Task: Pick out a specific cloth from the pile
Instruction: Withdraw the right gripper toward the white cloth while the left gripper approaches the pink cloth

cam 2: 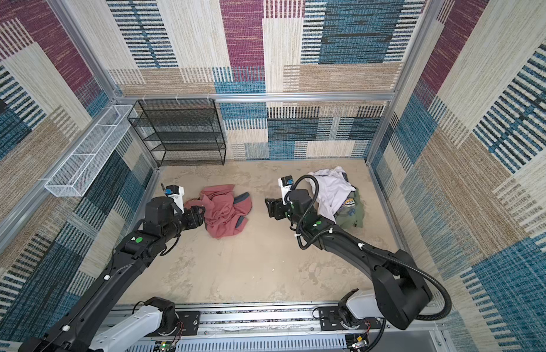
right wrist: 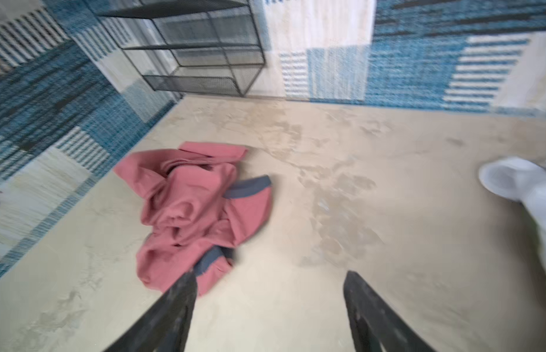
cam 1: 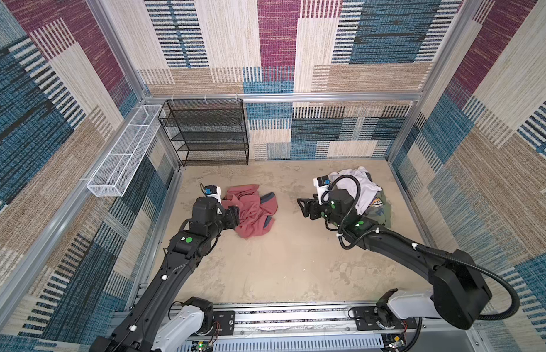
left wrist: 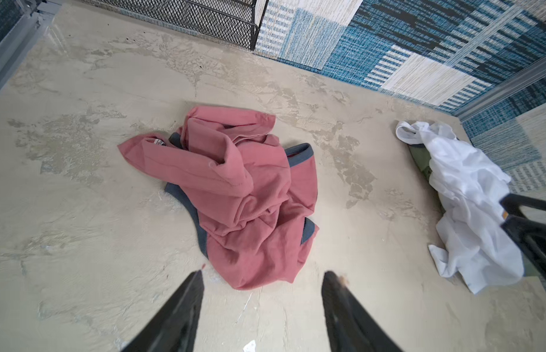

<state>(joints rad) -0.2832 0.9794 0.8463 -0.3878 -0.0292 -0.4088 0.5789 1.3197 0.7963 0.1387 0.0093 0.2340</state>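
In both top views the right arm (cam 1: 342,210) hides part of the pile (cam 1: 367,187) just behind the right end effector (cam 1: 303,208). The white garment (left wrist: 466,195) covers most of the olive-green garment (cam 2: 355,215), whose patch (cam 2: 350,204) is too small to read. The right wrist view is blurred, with the white garment cut off at its edge. In the top views the left end effector (cam 2: 201,215) hides the nearest edge of the cloth (cam 2: 226,210).

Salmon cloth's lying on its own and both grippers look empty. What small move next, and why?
Probably ease the right gripper back toward its base. The cloth lies alone on the table, apart from the pile, and this gripper and the left gripper both stand open, holding nothing, so the pick looks done.
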